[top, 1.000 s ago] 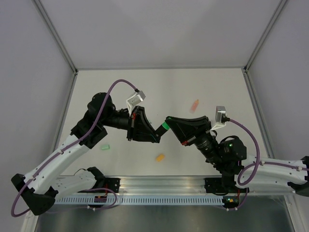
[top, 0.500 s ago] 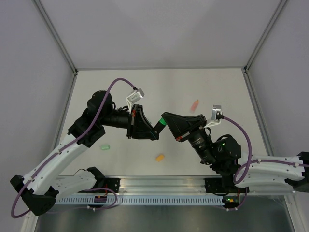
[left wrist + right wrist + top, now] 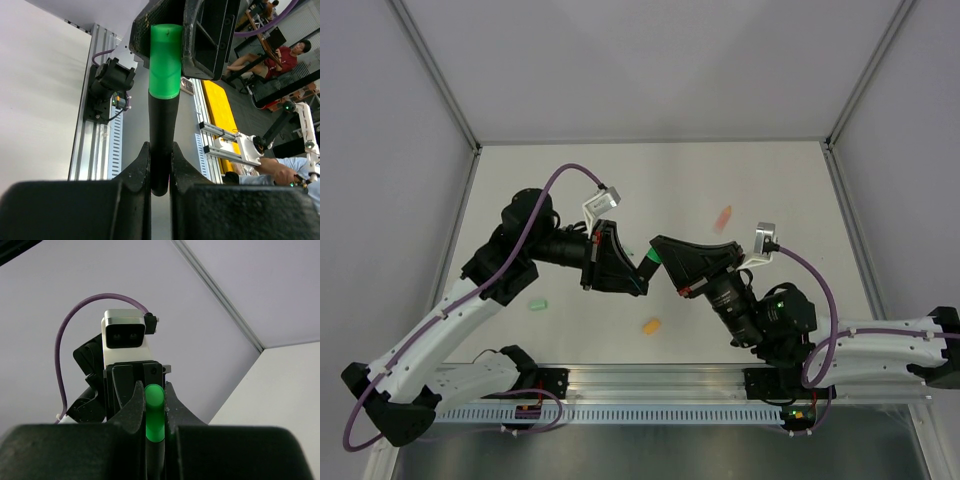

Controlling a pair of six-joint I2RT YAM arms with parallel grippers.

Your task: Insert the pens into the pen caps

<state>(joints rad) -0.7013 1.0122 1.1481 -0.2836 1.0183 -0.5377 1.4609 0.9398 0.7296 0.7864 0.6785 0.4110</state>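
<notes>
Black stubby plastic marker barrel (image 3: pixel 162 135), mid-frame in the left wrist view, is clamped in my left gripper (image 3: pixel 160 170); its top meets the bright green plastic cap (image 3: pixel 165 62) my right gripper (image 3: pixel 154 397) pinches.

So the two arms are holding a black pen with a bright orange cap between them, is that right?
Not quite: the cap is bright green, not orange; the left wrist view shows it. The left gripper grips the black pen, the right gripper the cap.
</notes>
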